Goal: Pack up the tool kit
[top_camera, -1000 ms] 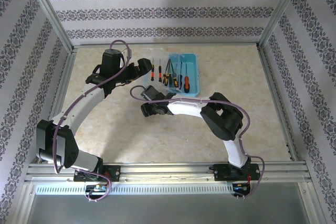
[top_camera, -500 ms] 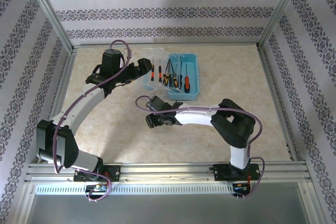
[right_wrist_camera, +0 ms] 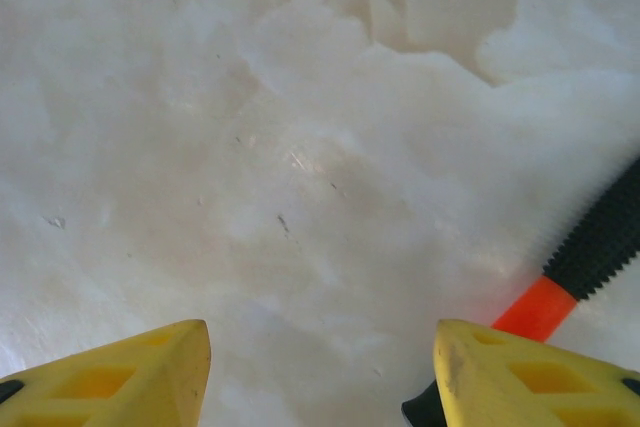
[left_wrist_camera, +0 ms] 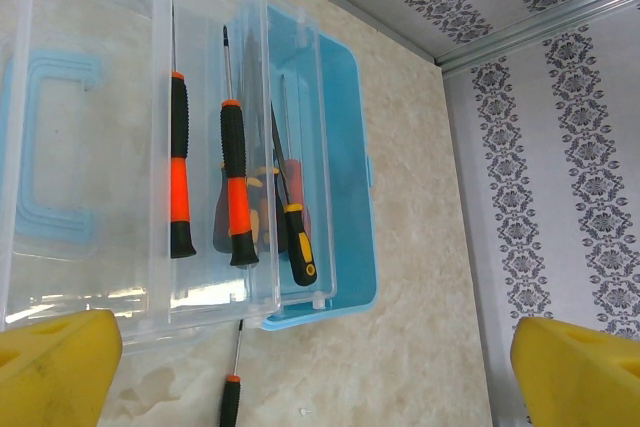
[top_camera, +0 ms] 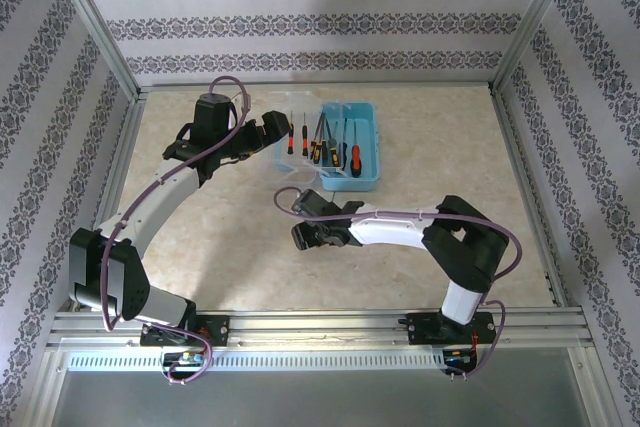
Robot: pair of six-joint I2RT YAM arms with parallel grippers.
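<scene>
R gripper (right_wrist_camera: 318, 352): fingers apart, nothing btwn them, low over the bare table (right_wrist_camera: 300, 147). A black/orange screwdriver (right_wrist_camera: 585, 262) lies just beside its R finger; touching or not, can't tell. Vs 1 s ago the R arm has pulled back from the blue tool box (top_camera: 372, 147) and now sits close by the box's near side. L gripper (left_wrist_camera: 320, 367): wide open, unmoved, over the box's clear lid (left_wrist_camera: 100, 97). The lid lies open at the box's L w/ two screwdrivers (left_wrist_camera: 180, 182) on it. More drivers lie inside the box.
</scene>
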